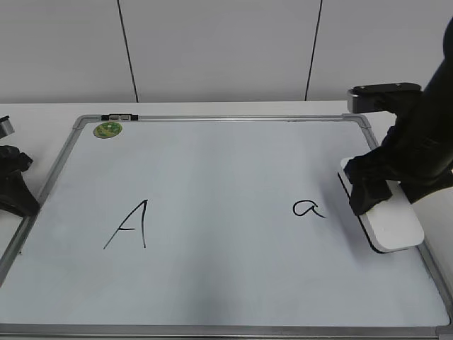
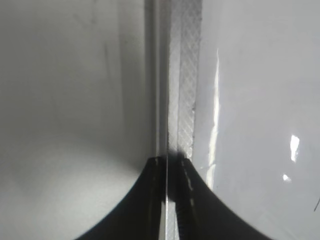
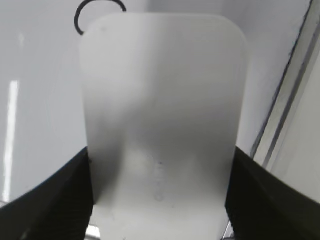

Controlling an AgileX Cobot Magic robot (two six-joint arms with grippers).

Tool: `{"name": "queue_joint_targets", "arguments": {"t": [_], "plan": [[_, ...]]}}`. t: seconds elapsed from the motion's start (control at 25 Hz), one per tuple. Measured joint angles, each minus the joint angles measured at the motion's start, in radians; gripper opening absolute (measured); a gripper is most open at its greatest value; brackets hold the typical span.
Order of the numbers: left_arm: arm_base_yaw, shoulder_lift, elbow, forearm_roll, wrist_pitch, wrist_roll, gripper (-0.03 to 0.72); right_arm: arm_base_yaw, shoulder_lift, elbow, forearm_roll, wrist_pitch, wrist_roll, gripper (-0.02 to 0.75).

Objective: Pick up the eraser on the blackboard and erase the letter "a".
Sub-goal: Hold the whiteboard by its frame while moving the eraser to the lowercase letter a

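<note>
1. The blackboard (image 1: 233, 177) is really a big white board with a grey metal frame. It lies flat on the white bench (image 1: 42, 113).
2. The eraser (image 1: 393, 219) is a white block with a dark underside. It sits near the board's 3 o'clock edge.
3. The right end effector (image 1: 375, 188) is clamped on the eraser, with one black finger on each long side.
4. The letter "a" (image 1: 308, 208) is small and black. It is just beside the eraser, at its 9 o'clock side, not touching it.
5. A big capital "A" (image 1: 129, 225) is far off toward 9 o'clock.
6. A round green sticker (image 1: 107, 129) is near the board's 11 o'clock corner.
7. The left end effector (image 2: 171, 165) hangs over the board's left frame. Its fingers look pressed together, but the view is very close.
</note>
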Motion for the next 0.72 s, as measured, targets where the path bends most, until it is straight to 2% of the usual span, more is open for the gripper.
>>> {"name": "queue_joint_targets", "arguments": {"t": [0.48,0.72], "plan": [[0.0,0.0,0.0,0.0,0.005,0.0,0.032,0.002,0.328,-0.289,-0.022,0.06,-0.017,0.539],[0.0,0.0,0.0,0.0,0.005,0.0,0.032,0.002,0.42,-0.352,-0.022,0.078,-0.03,0.539]]}}
